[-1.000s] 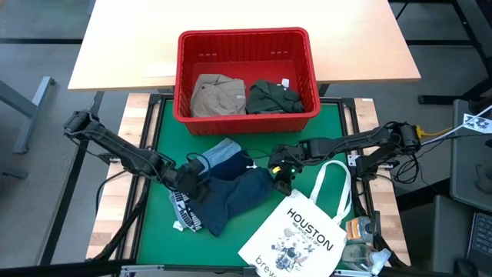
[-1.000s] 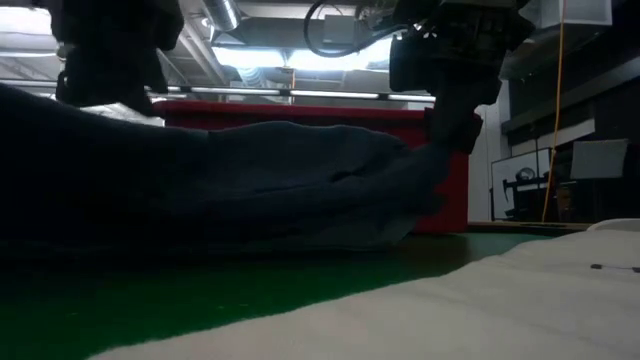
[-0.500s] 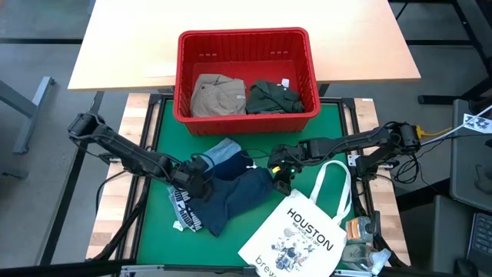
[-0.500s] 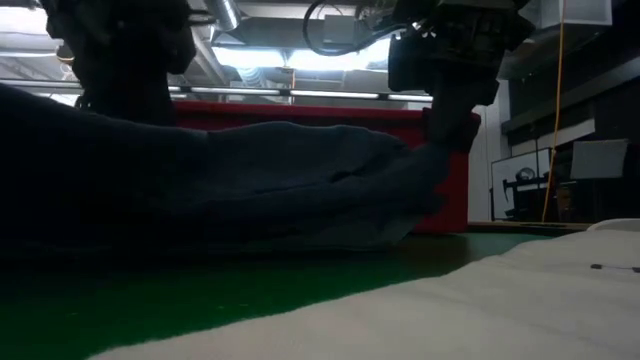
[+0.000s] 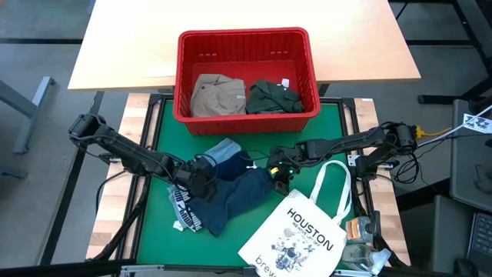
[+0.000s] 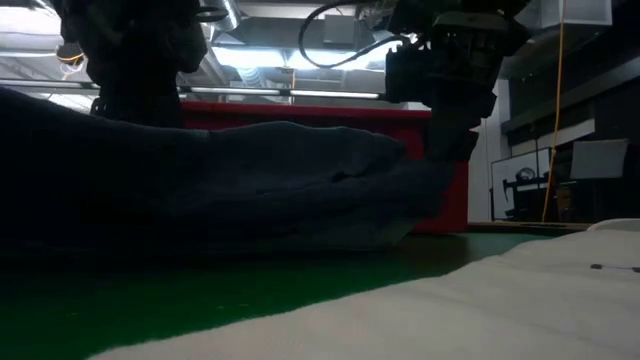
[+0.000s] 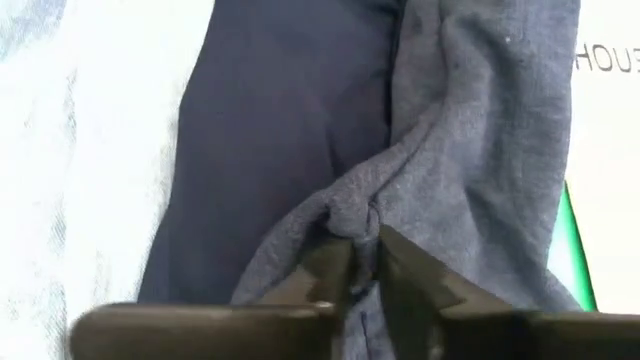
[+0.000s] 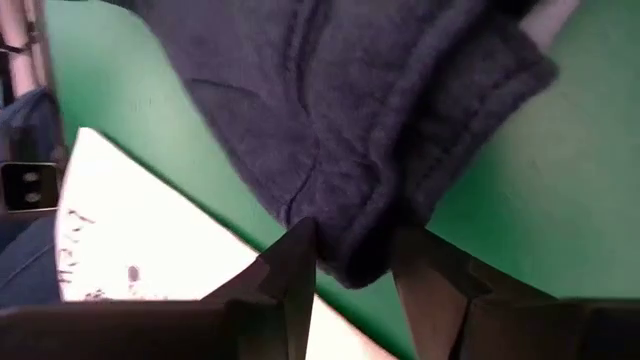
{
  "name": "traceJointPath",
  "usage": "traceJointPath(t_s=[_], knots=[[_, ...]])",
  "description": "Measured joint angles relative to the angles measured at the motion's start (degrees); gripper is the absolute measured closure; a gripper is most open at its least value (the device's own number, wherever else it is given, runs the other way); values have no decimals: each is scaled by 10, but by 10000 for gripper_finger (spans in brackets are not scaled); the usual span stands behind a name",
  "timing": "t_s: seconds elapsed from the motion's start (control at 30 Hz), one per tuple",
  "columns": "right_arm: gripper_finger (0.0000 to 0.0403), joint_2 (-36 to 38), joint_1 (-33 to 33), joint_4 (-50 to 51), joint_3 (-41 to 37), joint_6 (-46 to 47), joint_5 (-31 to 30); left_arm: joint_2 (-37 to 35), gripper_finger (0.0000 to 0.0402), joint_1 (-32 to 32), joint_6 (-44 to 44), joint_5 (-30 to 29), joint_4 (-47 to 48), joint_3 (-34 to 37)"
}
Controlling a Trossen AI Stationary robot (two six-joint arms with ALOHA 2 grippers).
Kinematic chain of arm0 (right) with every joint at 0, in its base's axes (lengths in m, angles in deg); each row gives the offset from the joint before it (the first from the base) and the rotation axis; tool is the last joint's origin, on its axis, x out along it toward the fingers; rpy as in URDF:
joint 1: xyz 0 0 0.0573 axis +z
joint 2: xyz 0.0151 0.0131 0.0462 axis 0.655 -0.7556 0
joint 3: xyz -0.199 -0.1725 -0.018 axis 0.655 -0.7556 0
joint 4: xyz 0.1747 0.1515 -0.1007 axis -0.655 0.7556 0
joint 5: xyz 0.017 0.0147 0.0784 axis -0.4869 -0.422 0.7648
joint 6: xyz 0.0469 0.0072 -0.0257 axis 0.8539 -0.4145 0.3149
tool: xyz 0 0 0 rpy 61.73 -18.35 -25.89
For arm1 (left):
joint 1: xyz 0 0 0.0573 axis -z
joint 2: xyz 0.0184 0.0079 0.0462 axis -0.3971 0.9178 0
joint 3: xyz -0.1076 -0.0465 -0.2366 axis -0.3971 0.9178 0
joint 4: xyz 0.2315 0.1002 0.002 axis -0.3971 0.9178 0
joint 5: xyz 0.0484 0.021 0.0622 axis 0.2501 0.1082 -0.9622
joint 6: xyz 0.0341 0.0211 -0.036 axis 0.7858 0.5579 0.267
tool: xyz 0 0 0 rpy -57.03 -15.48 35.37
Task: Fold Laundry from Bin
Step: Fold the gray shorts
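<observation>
arms: dark, jointed | cables: black | right hand: green light

The green tabletop carries a spread of cloth. A navy garment lies crumpled across its middle, stretching between the left jaws and the right jaws, which stand at its two ends. A light blue denim piece lies touching it on the bin side of the left jaws. A white tote bag printed "HOUSTON" rests just beside the right jaws, its edge overhanging the near rim. The red bin sits beyond both jaws, straddling the green surface and a pale wooden tabletop behind.
</observation>
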Motion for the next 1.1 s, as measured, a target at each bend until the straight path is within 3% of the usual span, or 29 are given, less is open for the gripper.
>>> traceJointPath(t_s=[0.07,0.33,0.63,0.9,1.1], knots=[[289,0,0,3,0,0,-3,-7,390,0,-1,14,2,0],[349,-7,0,-1,0,0,-3,-52,398,-12,-5,20,68,0],[361,-14,0,-3,0,0,-3,-77,393,-62,73,28,105,0],[361,-14,0,-5,0,0,-4,-77,348,-87,159,29,106,0],[361,-14,0,-5,0,0,-4,-82,283,-99,162,88,92,0]])
